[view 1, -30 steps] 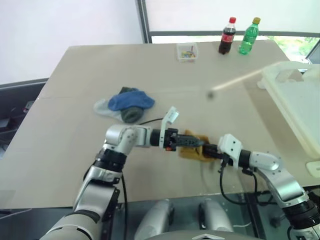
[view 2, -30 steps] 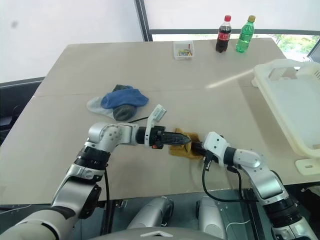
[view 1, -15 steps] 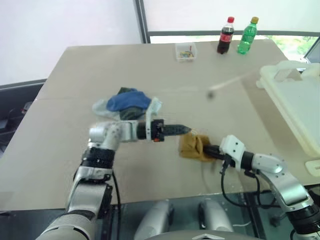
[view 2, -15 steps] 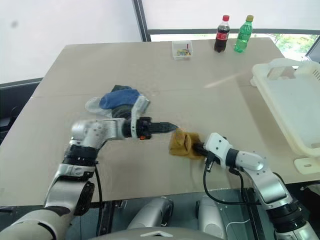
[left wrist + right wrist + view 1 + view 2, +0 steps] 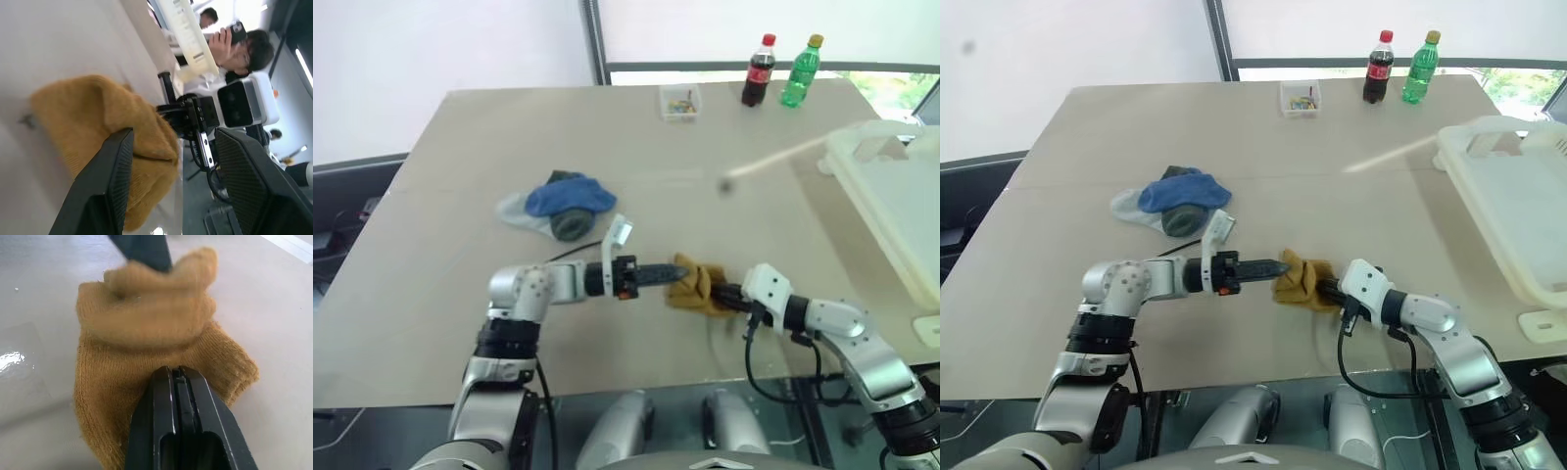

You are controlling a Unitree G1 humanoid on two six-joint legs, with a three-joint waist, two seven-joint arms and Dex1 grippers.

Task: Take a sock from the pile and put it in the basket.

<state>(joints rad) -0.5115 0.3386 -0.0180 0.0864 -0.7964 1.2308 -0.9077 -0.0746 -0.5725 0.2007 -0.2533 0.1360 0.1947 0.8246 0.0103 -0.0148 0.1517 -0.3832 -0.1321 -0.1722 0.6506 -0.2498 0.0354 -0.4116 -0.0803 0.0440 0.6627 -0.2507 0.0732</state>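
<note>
Sock (image 5: 1301, 284), mustard yellow, lies bunched on the table (image 5: 1351, 206) well short of the basket (image 5: 1518, 211), the right pincer (image 5: 1324, 288) clamped on it, the left pincer (image 5: 1278, 268) apart at its other side; moving the left pincer back in onto it likely comes next.

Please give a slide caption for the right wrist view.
Right gripper shut on the mustard sock lying on the table.
</note>
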